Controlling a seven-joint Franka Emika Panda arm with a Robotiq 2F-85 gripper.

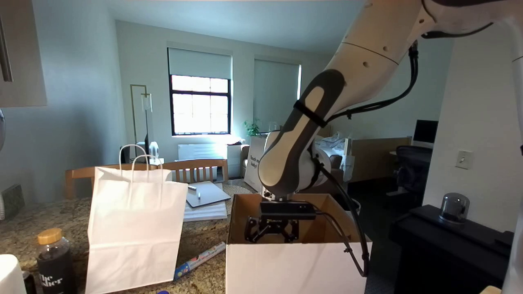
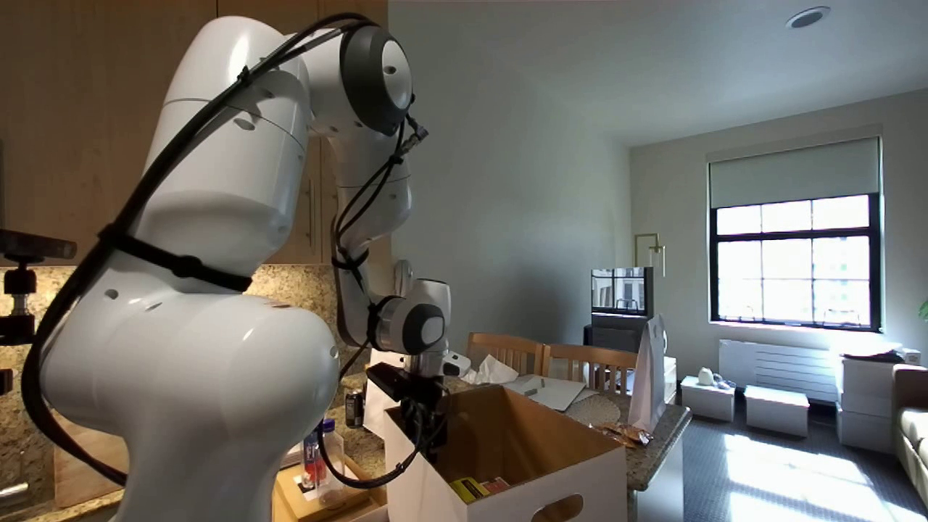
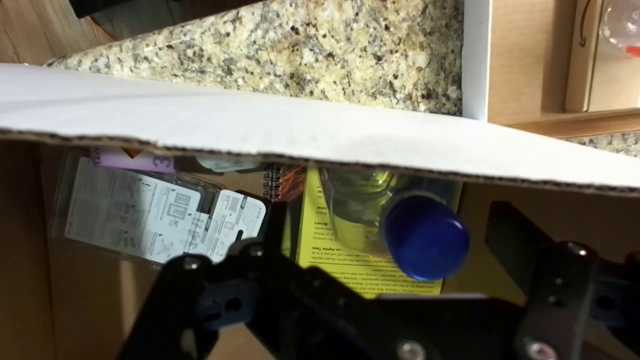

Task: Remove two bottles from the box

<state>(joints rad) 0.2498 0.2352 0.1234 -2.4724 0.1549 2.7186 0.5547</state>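
Note:
The box (image 1: 296, 267) is a large carton, white outside and brown inside; it also shows in an exterior view (image 2: 533, 428) and its white wall in the wrist view (image 3: 280, 122). Inside, a clear bottle with a blue cap (image 3: 426, 237) lies tilted over a yellow booklet; the box rim hides part of it. My gripper (image 3: 393, 225) is open, one finger on each side of the cap in the wrist view, no contact visible. The gripper (image 1: 272, 236) hangs inside the box mouth. Outside the box, a clear bottle with a bluish-purple cap (image 2: 330, 449) stands in a wooden tray.
The box also holds a yellow booklet (image 3: 345, 272) and a clear-packed white item (image 3: 135, 212). A white paper bag (image 1: 137, 232), a blue tube (image 1: 200, 259) and a dark jar (image 1: 55, 265) stand or lie beside the box. The wooden tray (image 2: 297, 500) is close to the box.

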